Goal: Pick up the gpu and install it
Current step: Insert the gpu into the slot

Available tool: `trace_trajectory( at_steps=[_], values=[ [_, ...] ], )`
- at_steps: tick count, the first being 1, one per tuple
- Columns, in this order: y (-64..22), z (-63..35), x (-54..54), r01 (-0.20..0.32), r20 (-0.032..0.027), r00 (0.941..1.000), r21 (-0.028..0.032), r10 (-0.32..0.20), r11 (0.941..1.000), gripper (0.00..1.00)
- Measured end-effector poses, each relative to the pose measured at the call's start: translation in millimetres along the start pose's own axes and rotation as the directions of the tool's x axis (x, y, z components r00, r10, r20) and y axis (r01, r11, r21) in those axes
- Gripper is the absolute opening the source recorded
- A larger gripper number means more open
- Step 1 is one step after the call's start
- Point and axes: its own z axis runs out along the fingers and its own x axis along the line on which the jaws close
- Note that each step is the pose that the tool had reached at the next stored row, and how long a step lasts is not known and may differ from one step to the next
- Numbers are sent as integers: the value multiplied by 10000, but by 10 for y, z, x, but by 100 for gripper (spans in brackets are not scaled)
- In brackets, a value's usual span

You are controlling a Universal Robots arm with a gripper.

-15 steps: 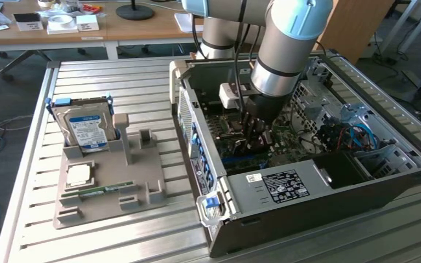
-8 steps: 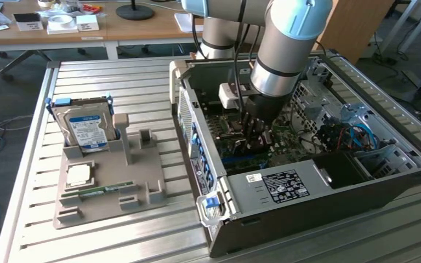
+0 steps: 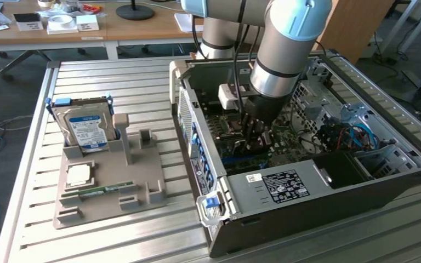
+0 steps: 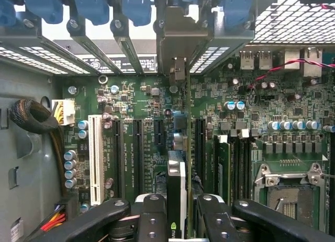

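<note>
Fingers [image 4: 152,221] of the gripper [image 4: 178,220] are pinching the gpu [image 4: 177,182] from both sides. In the wrist view the card stands on edge between the two dark pads, its thin grey-and-black edge facing the camera. It runs away from the gripper across the green motherboard [image 4: 136,95], in line with the long black expansion slots [image 4: 137,153] and a little apart from the white slot [image 4: 95,158]. Its metal bracket end reaches the rear wall of the case, just below the row of blue latches [image 4: 91,3]. Whether the card's lower edge is fully seated in a slot cannot be told. In the exterior view the arm [image 3: 284,49] reaches steeply down into the open computer case [image 3: 328,208], with the gripper [image 3: 258,137] low over the board. On the slatted table [image 3: 123,241], toward the exterior view's left and well apart from the case, a grey holder [image 3: 108,211] carries the upright hard drive [image 3: 86,129], a processor chip [image 3: 79,174] and the narrow green memory stick [image 3: 101,191].
</note>
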Motion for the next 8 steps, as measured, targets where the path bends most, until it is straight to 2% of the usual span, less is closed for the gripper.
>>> trace_trajectory(
  at_steps=[4,8],
  values=[
    [3,20,2,1,-1,10000,69,-1,10000,27],
    [2,23,1,2,0,10000,75,-2,10000,27]
  ],
)
